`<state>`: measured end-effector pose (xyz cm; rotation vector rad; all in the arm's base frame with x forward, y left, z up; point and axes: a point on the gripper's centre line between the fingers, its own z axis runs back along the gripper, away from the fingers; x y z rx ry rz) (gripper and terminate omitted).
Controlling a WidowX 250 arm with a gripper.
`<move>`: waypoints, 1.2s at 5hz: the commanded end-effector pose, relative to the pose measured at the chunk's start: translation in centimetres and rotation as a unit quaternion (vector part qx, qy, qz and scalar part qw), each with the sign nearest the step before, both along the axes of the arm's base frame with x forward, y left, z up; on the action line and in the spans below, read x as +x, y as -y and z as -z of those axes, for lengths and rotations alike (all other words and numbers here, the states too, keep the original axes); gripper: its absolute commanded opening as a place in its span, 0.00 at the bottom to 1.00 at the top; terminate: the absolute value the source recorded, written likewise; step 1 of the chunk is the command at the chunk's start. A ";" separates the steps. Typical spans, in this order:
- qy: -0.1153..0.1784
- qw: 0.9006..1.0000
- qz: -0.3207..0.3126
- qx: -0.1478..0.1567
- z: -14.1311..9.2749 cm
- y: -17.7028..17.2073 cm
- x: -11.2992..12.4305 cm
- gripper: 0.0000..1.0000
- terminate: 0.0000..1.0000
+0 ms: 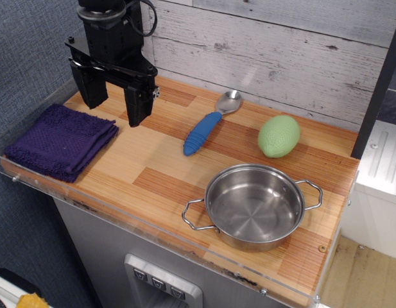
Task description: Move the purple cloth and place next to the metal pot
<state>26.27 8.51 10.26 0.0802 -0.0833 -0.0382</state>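
Note:
The purple cloth lies folded at the left end of the wooden counter, near the front left corner. The metal pot stands upright and empty at the front right, its two wire handles pointing left and right. My black gripper hangs open and empty above the counter's back left, just behind and to the right of the cloth, not touching it. The cloth and the pot are far apart.
A spoon with a blue ribbed handle lies at the middle back. A light green egg-shaped object sits at the back right, behind the pot. A clear plastic lip runs along the counter's front edge. A plank wall stands behind.

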 end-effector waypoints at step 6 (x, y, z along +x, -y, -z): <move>-0.037 0.999 -0.018 0.030 5.0 -9.7 -1.3 1.00 0.00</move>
